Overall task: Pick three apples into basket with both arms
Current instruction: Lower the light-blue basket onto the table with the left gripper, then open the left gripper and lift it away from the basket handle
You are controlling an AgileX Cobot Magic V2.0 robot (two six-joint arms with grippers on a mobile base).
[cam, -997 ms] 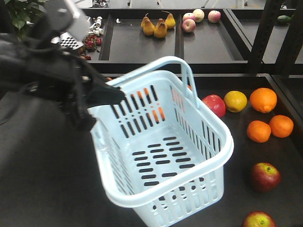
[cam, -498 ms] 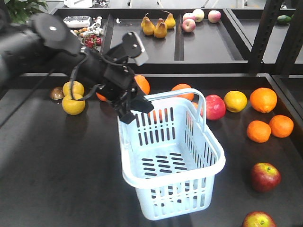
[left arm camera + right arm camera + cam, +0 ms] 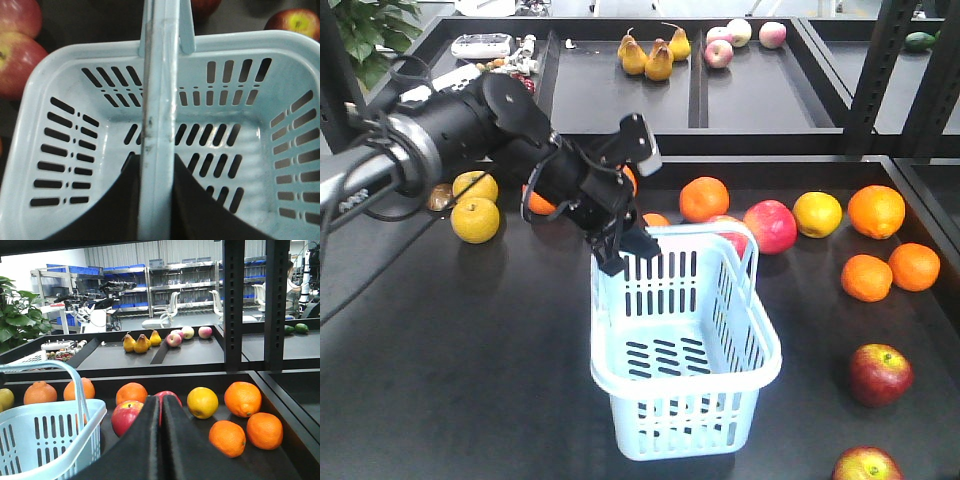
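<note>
My left gripper (image 3: 625, 250) is shut on a hoop handle (image 3: 157, 100) of the pale blue basket (image 3: 685, 425), its two black fingers (image 3: 117, 210) pressed to either side of the bar. The basket is empty; whether it rests on the table I cannot tell. A red apple (image 3: 772, 225) lies just right of the basket, another apple (image 3: 728, 222) shows partly behind the handle, and two more apples (image 3: 880, 373) lie at the front right. My right gripper (image 3: 161, 399) is shut and empty, low over the table, facing an apple (image 3: 126, 417) beside the basket (image 3: 50, 440).
Oranges (image 3: 876, 210) and a yellow fruit (image 3: 817, 213) lie to the right, and yellow-green fruits (image 3: 475, 220) to the left under the left arm. Pears (image 3: 650, 55) and pale apples (image 3: 720, 50) sit in far trays. Black shelf posts (image 3: 865, 80) stand at the right.
My left arm has carried the basket away from the camera and down toward the table's middle, next to the red apples. The basket now hangs level instead of tilted.
</note>
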